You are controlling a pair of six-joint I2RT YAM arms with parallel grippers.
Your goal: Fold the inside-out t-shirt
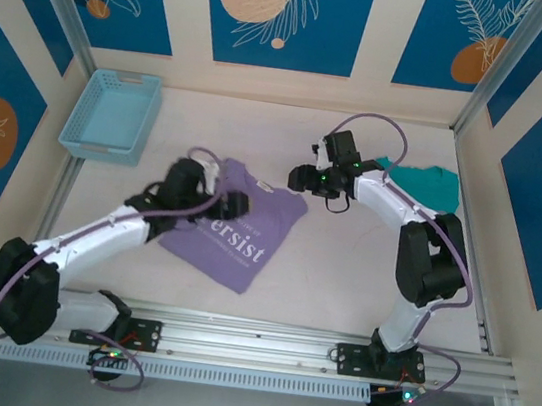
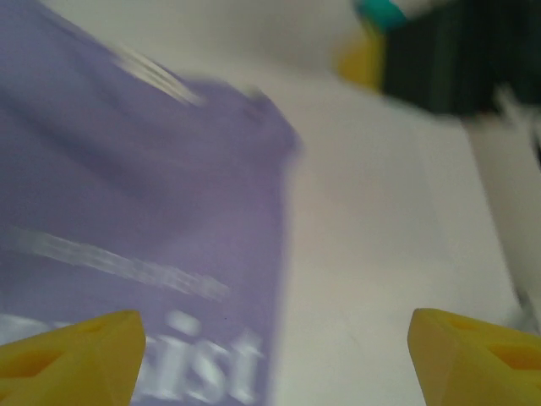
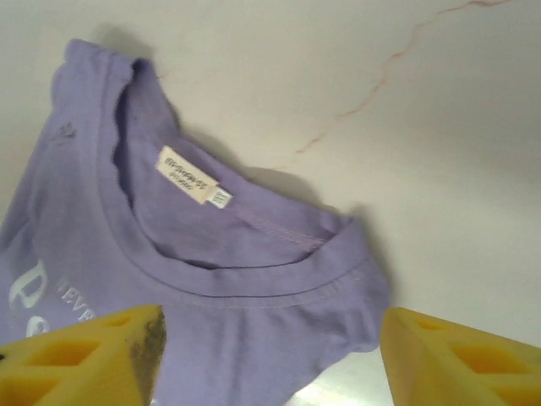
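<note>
The lavender t-shirt (image 1: 237, 247) lies spread out unfolded on the white table, its white print facing up. My left gripper (image 1: 233, 204) hovers over the shirt's upper left part, open; in the left wrist view its yellow fingertips (image 2: 76, 355) stand wide apart above the print and the shirt's (image 2: 127, 186) right edge, holding nothing. My right gripper (image 1: 304, 177) is open just off the shirt's upper right corner. In the right wrist view the shirt's collar (image 3: 254, 288) and white neck label (image 3: 190, 176) lie between and ahead of the open gripper (image 3: 270, 359).
A light blue basket (image 1: 112, 115) stands at the back left. A teal-green garment (image 1: 425, 181) lies behind the right arm at the back right. A metal rail (image 1: 331, 348) runs along the near edge, and frame posts (image 1: 57, 1) flank the back corners.
</note>
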